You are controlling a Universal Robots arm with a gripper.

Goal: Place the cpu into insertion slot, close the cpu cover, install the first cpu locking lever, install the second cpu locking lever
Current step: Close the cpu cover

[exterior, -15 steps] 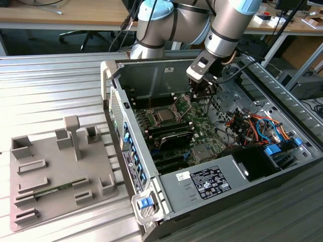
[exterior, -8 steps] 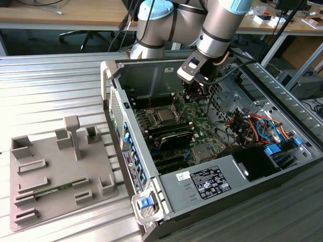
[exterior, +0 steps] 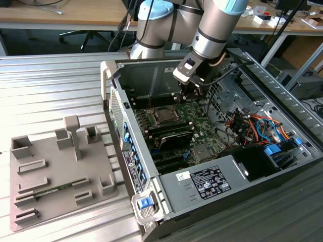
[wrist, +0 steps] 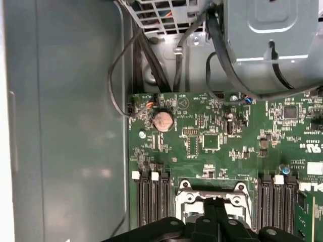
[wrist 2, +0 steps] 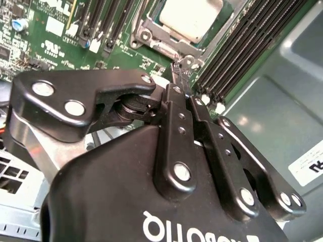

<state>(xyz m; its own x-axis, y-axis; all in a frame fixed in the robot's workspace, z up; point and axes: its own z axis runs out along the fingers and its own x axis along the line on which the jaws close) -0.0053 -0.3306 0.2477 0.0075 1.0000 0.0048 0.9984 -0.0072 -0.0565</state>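
With the cpu (wrist 2: 189,17) under its cover (wrist 2: 169,49), I judge this the lever step: my gripper (wrist 2: 177,83), closed and empty, needs a steady press.

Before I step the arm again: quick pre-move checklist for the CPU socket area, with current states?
1. Small silver-tan square cpu lying flat in place on the green motherboard: ok.
2. Thin silver metal cpu cover frame down around it: ok.
3. Cover latched shut: cannot tell.
4. Black end effector at the cover's edge, fingers together: ok.
5. Anything pinched between them: no.
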